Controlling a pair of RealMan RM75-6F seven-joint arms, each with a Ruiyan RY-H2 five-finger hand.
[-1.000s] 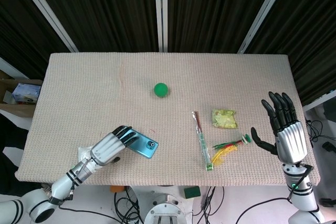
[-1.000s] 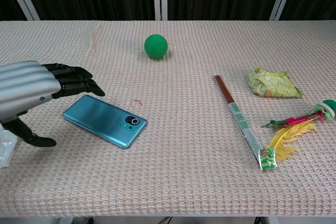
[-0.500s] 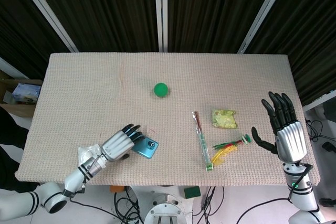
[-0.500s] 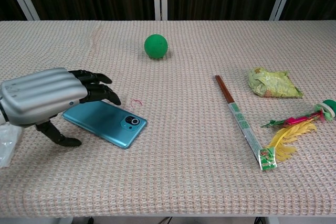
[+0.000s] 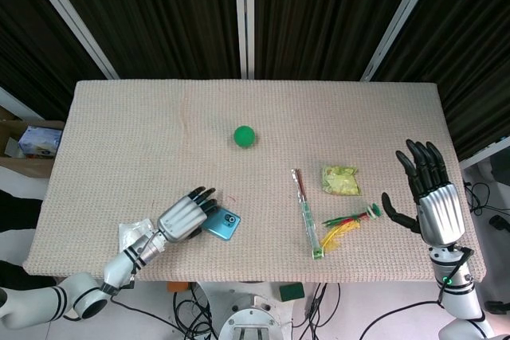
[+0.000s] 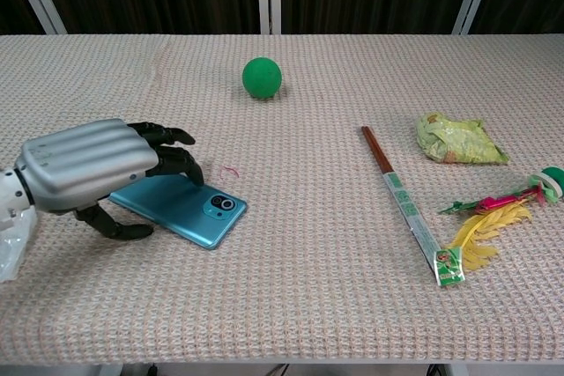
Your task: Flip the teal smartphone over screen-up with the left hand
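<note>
The teal smartphone (image 5: pixel 224 224) (image 6: pixel 196 209) lies flat on the cloth near the front left, back side up with its camera lens showing. My left hand (image 5: pixel 182 216) (image 6: pixel 86 167) covers the phone's left half. Its fingers (image 6: pixel 181 165) curl over the far long edge and the thumb (image 6: pixel 119 229) presses the near edge, so it grips the phone across its width. My right hand (image 5: pixel 433 195) hovers with its fingers pointing up and open at the table's right edge, holding nothing; only the head view shows it.
A green ball (image 5: pixel 244 135) (image 6: pixel 262 77) sits mid-table. Right of the phone lie a wrapped chopstick pair (image 5: pixel 307 212) (image 6: pixel 407 205), a crumpled green packet (image 5: pixel 340 180) (image 6: pixel 458 139) and a feathered toy (image 5: pixel 347 224) (image 6: pixel 493 208). White plastic (image 5: pixel 130 233) lies under my left wrist.
My left hand has slid right over the phone, and its fingers and thumb have closed onto the phone's long edges. The phone and the right hand have stayed in place.
</note>
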